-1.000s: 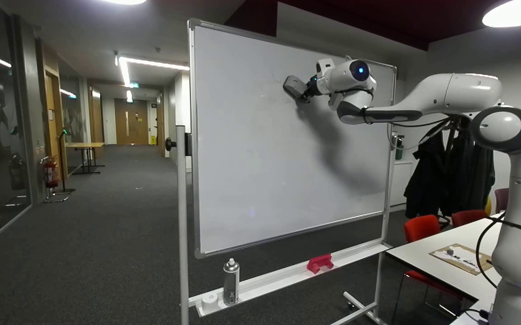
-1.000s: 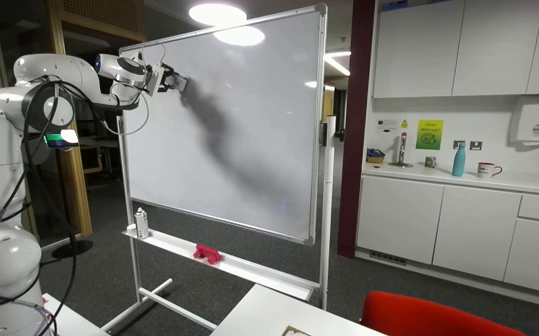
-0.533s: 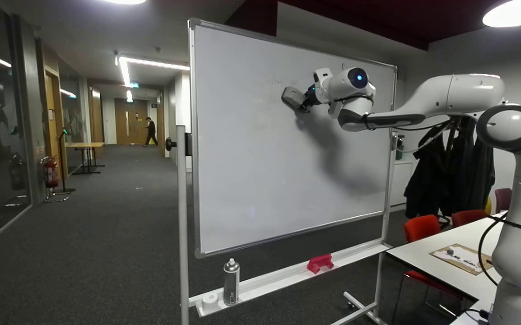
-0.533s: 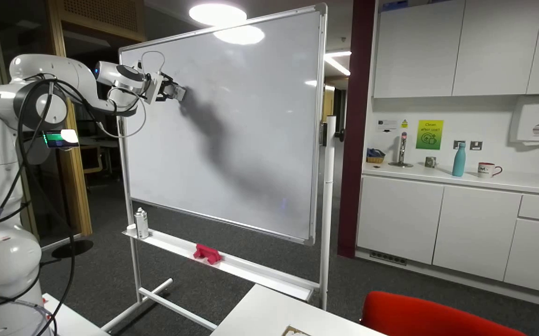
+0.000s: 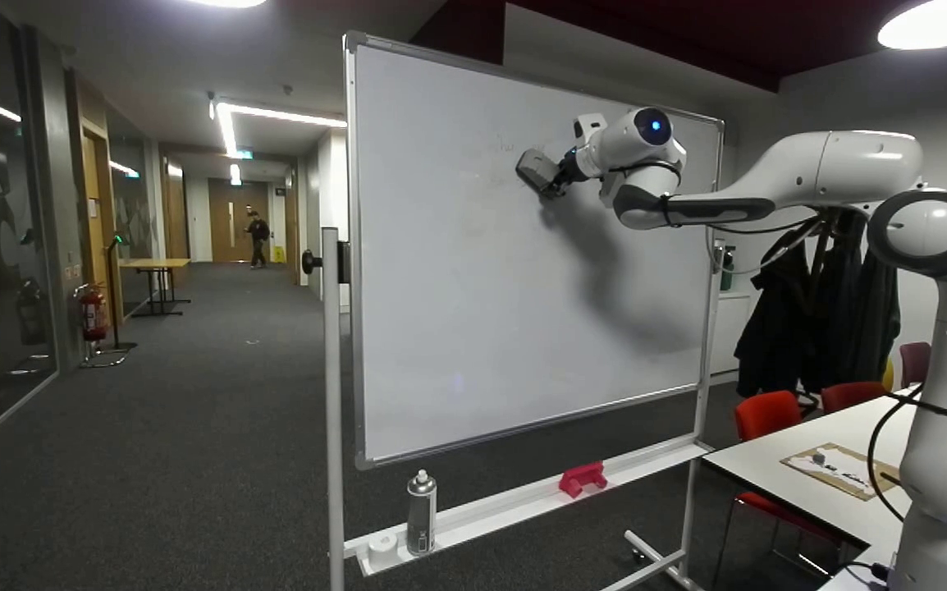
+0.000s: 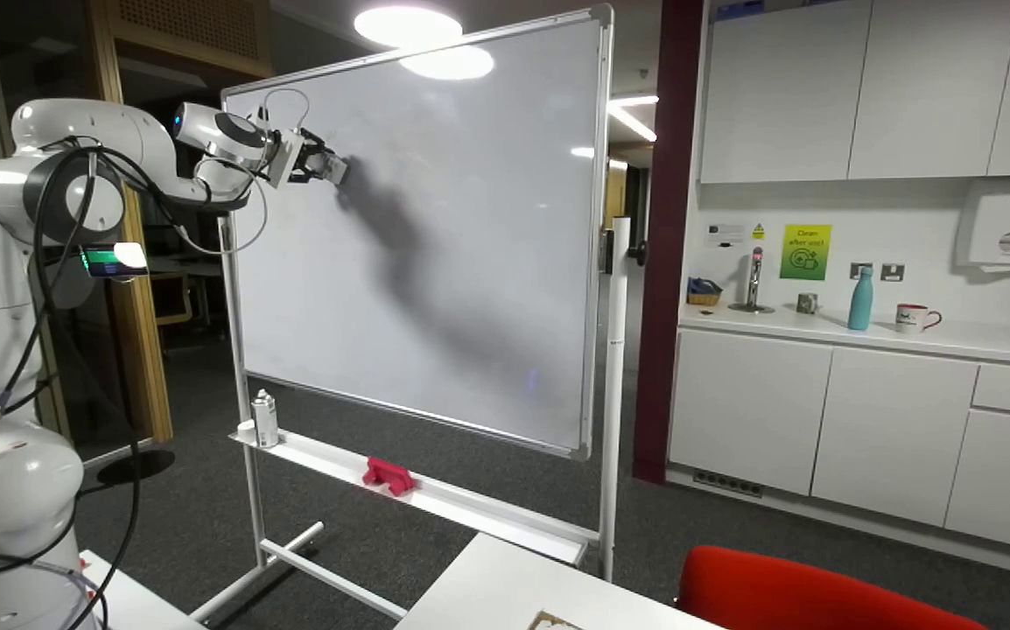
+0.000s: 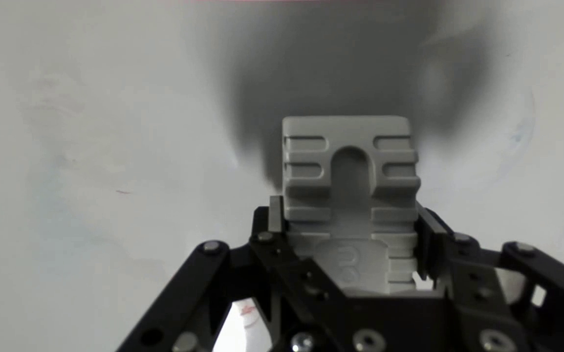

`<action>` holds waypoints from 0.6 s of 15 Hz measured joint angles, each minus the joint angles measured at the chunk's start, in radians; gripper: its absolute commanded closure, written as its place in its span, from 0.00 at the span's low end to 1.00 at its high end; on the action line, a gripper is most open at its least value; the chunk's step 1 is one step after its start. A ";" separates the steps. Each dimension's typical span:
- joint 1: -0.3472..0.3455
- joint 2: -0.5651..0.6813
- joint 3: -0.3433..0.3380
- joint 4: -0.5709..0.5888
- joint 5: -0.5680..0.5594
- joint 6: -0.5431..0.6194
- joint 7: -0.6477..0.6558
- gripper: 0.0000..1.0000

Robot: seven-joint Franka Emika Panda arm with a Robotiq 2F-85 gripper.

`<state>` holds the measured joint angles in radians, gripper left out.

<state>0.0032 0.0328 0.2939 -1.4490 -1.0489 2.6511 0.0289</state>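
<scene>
My gripper [image 7: 348, 220] is shut on a grey ribbed whiteboard eraser [image 7: 350, 127], with one finger on each side of it. The eraser also shows in both exterior views [image 5: 537, 170] [image 6: 336, 169], held at or very close to the upper part of the whiteboard [image 5: 473, 312]. I cannot tell for sure whether its far face touches the board. Faint writing [image 5: 506, 146] shows on the board just beside and above the eraser. The wrist view shows faint smudges and a small red mark [image 7: 123, 192] on the board, and a dark shadow beyond the eraser.
A ledge [image 5: 494, 519] below the board holds a spray can [image 5: 422, 513], a white roll-like item [image 5: 382, 548] and a red holder [image 5: 582, 478]. A white table [image 5: 810, 427] and red chairs [image 5: 767, 414] stand nearby. A person [image 5: 258, 238] is in the far corridor.
The gripper with the eraser moved down the board, then slightly back up, staying shut on it. A person has appeared in the far corridor and shifted left.
</scene>
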 measured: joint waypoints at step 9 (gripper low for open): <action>0.047 0.014 -0.082 0.148 0.106 -0.099 -0.042 0.65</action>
<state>0.0503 0.0468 0.2118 -1.3010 -0.9430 2.5519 -0.0132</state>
